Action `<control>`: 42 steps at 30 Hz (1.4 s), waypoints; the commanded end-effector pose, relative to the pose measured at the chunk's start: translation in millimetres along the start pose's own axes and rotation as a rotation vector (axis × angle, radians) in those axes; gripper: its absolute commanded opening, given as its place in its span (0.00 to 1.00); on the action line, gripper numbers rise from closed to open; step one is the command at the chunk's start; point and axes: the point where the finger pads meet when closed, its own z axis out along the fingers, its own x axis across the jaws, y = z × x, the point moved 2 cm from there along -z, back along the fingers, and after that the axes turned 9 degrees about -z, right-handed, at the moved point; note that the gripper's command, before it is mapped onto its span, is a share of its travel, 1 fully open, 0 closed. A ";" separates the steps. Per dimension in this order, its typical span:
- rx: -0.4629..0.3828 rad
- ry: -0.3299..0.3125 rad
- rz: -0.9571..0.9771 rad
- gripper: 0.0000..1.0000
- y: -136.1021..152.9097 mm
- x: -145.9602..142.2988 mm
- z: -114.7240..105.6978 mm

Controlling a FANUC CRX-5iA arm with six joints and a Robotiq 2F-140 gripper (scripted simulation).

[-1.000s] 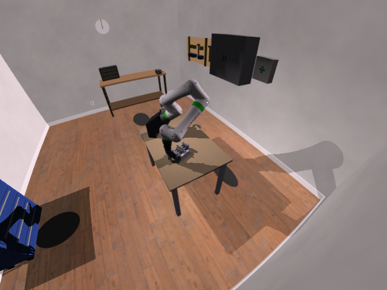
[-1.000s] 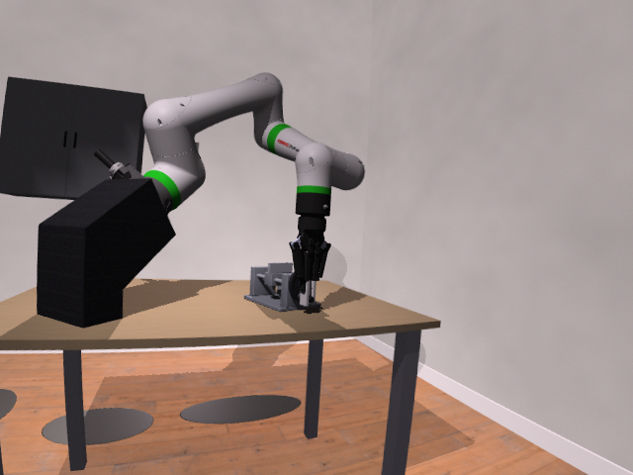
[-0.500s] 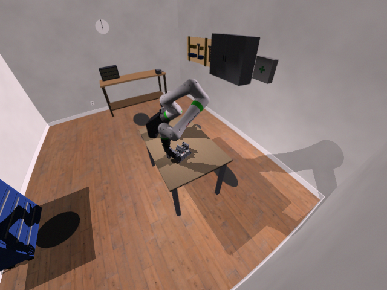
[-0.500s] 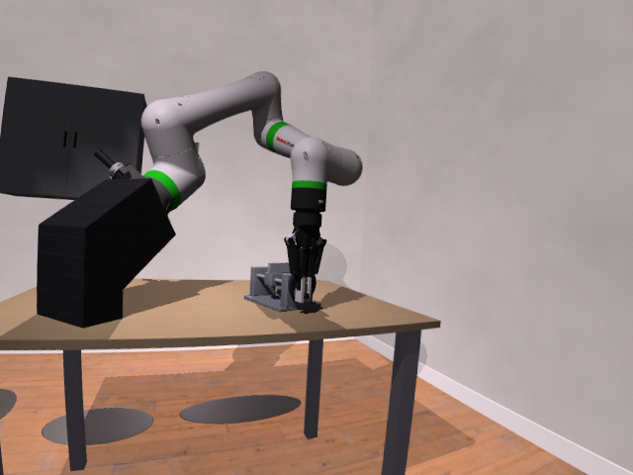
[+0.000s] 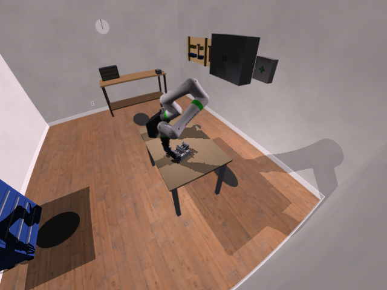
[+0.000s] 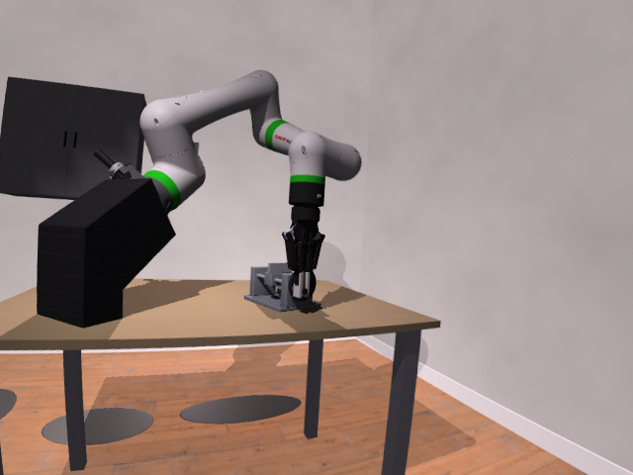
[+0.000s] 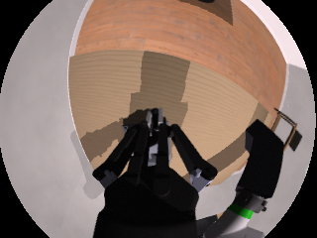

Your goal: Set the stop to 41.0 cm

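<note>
Rounded, pale grey-white housings form the arm, with bright green bands at several joints and small red lettering beside one band. An angular, matt black pedestal stands at the left in the exterior view, while a dark cylindrical stub with a paler collar projects near the arm's lower end. The gripper below the black wrist section is black and many-jointed — slim linkages, grey pivot parts and pale, narrow finger pads.
</note>
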 end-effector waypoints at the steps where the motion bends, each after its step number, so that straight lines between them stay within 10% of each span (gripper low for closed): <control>1: 0.000 0.000 0.000 0.04 -0.1 0.9 -4.4; 42: 0.000 0.000 0.000 0.04 -1.6 -9.2 -33.3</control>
